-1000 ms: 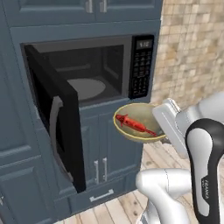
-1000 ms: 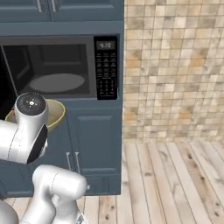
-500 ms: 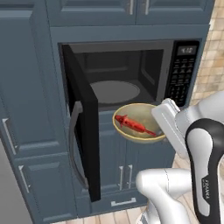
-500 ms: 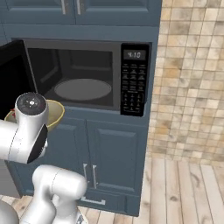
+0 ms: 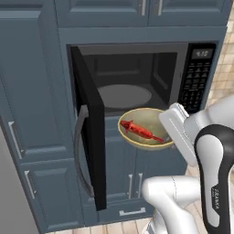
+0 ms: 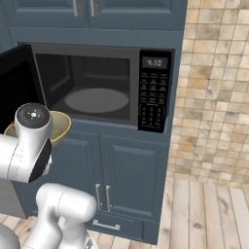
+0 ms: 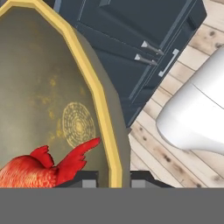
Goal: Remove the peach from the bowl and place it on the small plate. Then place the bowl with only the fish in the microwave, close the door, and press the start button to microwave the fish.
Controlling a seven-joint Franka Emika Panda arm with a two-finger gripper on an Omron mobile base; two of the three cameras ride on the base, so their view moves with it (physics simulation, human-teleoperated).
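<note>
I have the shallow olive-tan bowl with the yellowish rim [image 5: 145,130] held in the air in front of the large black built-in microwave [image 5: 137,87], just below and outside its open cavity. My two-finger gripper [image 7: 113,178] is pinched shut on the bowl's rim, one dark tip inside the rim and one outside, as the hand view shows.

The wide black microwave door with the long grey handle [image 5: 89,137] is swung fully out and stands edge-on at the bowl's left, close to it but apart. Blue cabinet doors [image 6: 121,175] sit below the microwave, and a tan stone-tiled wall [image 6: 214,97] and a wooden plank floor [image 6: 209,214] lie to the right. Inside the cavity I see the pale round turntable [image 6: 97,99].

The slender bright red fish [image 5: 139,130] lies across the bowl's bottom, its long axis running from upper left to lower right in the left base view; its forked tail [image 7: 81,155] points toward the gripped rim.

The keypad panel's display [image 6: 154,62] reads 4:10; I cannot read the key labels.
</note>
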